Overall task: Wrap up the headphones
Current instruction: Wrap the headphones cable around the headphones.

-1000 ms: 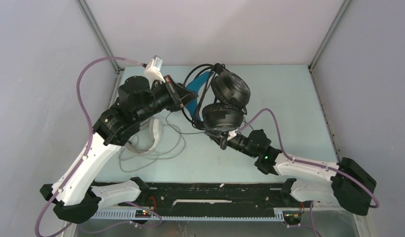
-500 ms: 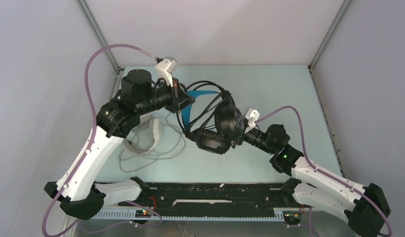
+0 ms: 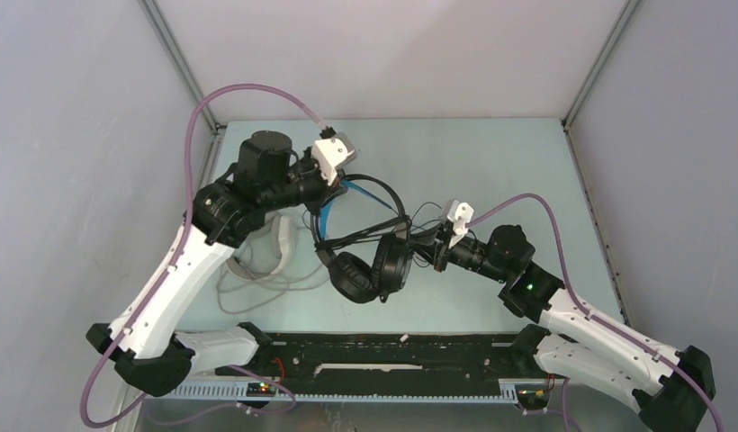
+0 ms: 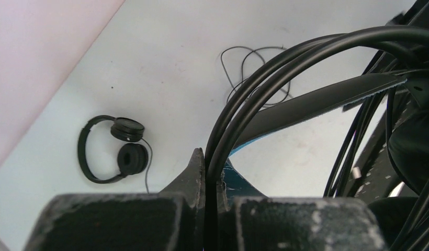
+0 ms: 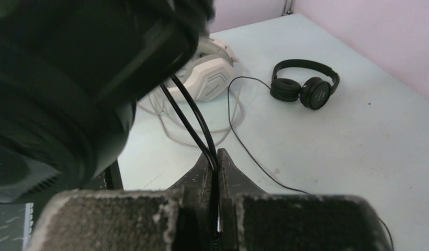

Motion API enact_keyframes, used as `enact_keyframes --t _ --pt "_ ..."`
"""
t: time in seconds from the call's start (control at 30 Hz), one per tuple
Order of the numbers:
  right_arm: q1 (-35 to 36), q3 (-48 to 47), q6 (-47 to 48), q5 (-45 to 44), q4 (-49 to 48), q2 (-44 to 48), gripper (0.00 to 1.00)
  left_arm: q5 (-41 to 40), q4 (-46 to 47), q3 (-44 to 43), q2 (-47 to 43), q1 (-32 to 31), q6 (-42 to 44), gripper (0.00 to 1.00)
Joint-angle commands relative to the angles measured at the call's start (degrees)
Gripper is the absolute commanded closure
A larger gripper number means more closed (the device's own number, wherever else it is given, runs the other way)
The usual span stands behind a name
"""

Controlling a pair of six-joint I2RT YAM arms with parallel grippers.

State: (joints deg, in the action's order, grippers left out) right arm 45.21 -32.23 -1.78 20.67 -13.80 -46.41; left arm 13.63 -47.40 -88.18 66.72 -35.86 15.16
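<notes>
The black headphones with the blue headband [image 3: 365, 270] hang in the air between both arms, earcups low and black cable looped several times over the band. My left gripper [image 3: 328, 200] [image 4: 212, 167] is shut on the black outer tubes of the headband. To the right of the earcups, my right gripper [image 3: 430, 250] [image 5: 216, 157] is shut on the black cable [image 5: 189, 117]. A huge dark earcup [image 5: 60, 78] fills the left of the right wrist view. The white headphones [image 3: 282, 238] [image 5: 207, 73] lie on the table under the left arm. The small all-black headphones [image 4: 115, 149] [image 5: 304, 83] lie flat farther off.
The white pair's pale cable [image 3: 257, 281] sprawls in loops on the table at the left. A thin black cable [image 4: 254, 68] [image 5: 254, 151] from the small pair trails across the table. Grey walls close in the table on three sides.
The blue-banded headphones have swung from the back of the table toward the near side, earcups now low. My left gripper moved down and turned; my right wrist rolled over, still holding the cable.
</notes>
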Motion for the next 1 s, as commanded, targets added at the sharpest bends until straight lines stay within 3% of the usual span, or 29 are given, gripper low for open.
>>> enact_keyframes --t 0.0,0.17,0.33,0.5,0.7,0.97 --pt "-1.04 -2.65 7.15 -8.91 -0.26 1.40 1.00 -2.58 -5.22 1.96 -0.50 0.69 15.84 1.00" --pt "-2.31 -5.39 17.23 -13.48 -1.50 -0.32 1.00 -3.28 -6.93 1.68 2.97 1.57 18.48 1.00" --pt "-5.68 -6.99 27.89 -12.18 -5.11 -5.95 1.00 -3.73 -2.77 1.80 6.48 4.31 17.56 1.00" --pt "-12.44 -10.46 29.84 -7.52 -8.33 -12.31 1.00 -1.69 3.61 0.91 11.62 8.96 14.37 1.00" --pt "-19.32 -12.75 31.51 -0.51 -12.86 -20.63 1.00 -0.58 8.69 -2.63 22.28 10.21 15.22 1.00" --pt "-23.13 -18.38 37.62 -1.47 -16.34 -36.34 0.99 3.07 19.94 -9.51 39.48 13.41 14.93 1.00"
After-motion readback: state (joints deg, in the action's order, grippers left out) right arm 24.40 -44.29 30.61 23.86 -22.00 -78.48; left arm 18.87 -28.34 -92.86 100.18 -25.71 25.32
